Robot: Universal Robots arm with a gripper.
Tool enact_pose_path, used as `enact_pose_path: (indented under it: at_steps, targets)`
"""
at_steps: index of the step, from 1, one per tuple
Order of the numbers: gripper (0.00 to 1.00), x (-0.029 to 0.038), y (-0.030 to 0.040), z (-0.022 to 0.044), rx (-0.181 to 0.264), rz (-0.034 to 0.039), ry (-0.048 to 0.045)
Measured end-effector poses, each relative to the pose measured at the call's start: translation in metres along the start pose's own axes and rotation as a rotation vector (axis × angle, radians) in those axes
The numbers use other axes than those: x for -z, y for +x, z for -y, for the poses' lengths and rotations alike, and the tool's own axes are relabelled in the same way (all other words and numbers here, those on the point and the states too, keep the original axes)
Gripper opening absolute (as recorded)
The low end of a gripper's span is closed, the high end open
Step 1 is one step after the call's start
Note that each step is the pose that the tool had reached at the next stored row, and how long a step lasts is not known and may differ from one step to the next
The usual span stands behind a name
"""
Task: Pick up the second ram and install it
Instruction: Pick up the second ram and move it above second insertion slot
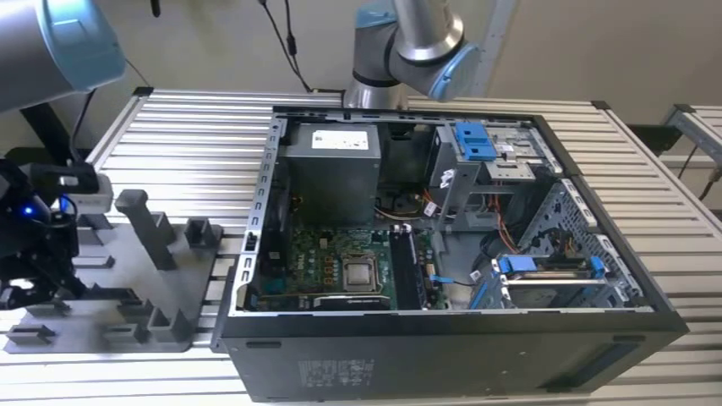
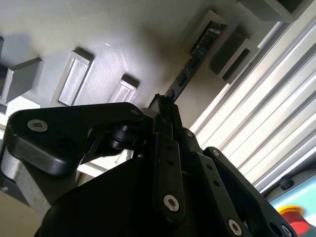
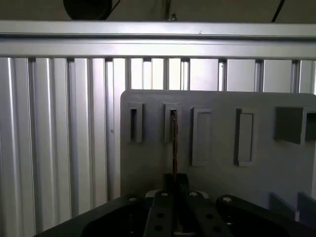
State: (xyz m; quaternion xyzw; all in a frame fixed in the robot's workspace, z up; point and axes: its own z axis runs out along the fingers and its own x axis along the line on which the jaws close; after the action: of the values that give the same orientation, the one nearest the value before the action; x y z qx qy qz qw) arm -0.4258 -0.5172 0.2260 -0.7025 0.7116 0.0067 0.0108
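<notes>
Second ram (image 3: 174, 148), a long, thin, dark memory stick, shows edge-on in the first wrist view. Its far end reaches into one of the narrow raised slots of the flat grey plastic holder tray (image 3: 222, 187). And there's the grip: the black two-fingered gripper (image 3: 175, 180) has its jaws drawn in tight on the stick's near end, one finger on each side.

Over to the second wrist view, where the second ram (image 2: 193, 61) runs slantwise from the fingertips up to that slot. A row of black chips is visible along its face.

In the exterior view the tray sits at nine o'clock from the black open desktop computer case (image 1: 451, 355), just beside its wall. Both rest on the silver slatted aluminium table (image 1: 192, 135). The arm's black wrist block (image 1: 29, 237) hangs over the tray's outer edge, at nine o'clock in the frame.

Inside the case, the green motherboard (image 1: 327, 262) lies toward eight o'clock. The grey metal power supply box (image 1: 327, 173) is at eleven, and the blue plastic drive latches (image 1: 474, 139) at one.
</notes>
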Motion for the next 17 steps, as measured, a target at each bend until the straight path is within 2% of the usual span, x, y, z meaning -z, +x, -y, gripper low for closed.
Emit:
enact_pose_path:
  at_steps: [7, 14, 17]
  targets:
    - [0.14, 0.0052, -0.0001, 0.0, 0.0, 0.0043, -0.0001]
    - [0.14, 0.0119, -0.0003, 0.0, 0.0, 0.0228, -0.0001]
    - [0.14, 0.0141, -0.0003, 0.0, 0.0, 0.0241, -0.0003]
